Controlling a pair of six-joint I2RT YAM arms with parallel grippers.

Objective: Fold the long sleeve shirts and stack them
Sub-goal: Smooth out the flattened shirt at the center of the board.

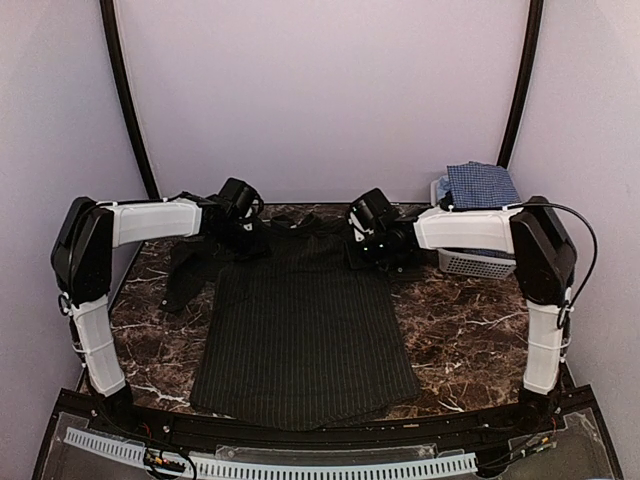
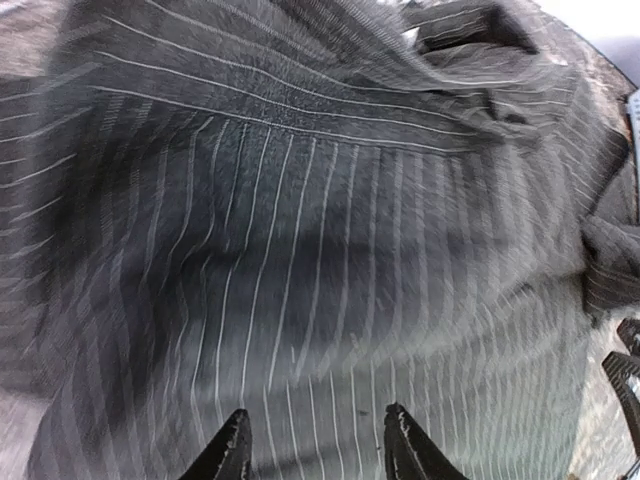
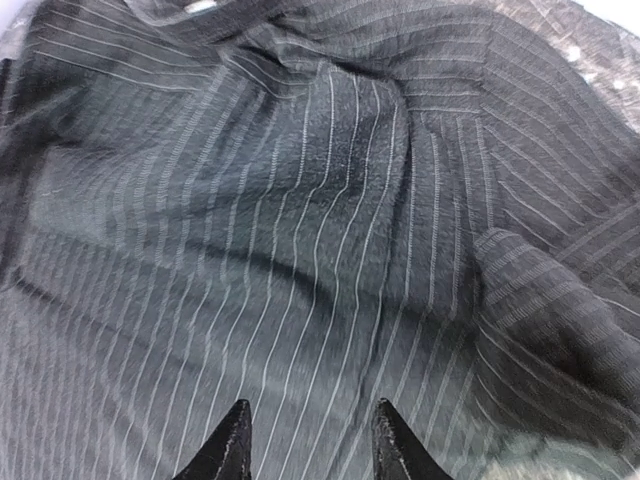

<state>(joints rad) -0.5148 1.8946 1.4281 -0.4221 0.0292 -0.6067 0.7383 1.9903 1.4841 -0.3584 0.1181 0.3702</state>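
A black pinstriped long sleeve shirt (image 1: 300, 320) lies spread flat on the marble table, hem toward the arms and collar at the far side. One sleeve (image 1: 185, 270) is bunched to the left. My left gripper (image 1: 248, 232) hovers over the shirt's left shoulder, my right gripper (image 1: 383, 248) over its right shoulder. In the left wrist view the left gripper (image 2: 317, 428) stands open above striped cloth (image 2: 300, 230), nothing between its fingers. The right gripper (image 3: 311, 420) is likewise open over the cloth (image 3: 300, 220). A blue-and-white check shirt (image 1: 482, 184) sits folded on the basket.
A white slatted basket (image 1: 470, 263) stands at the back right corner, behind the right arm. Bare marble table (image 1: 460, 330) shows on both sides of the shirt. Curved black poles and a pale backdrop close off the far side.
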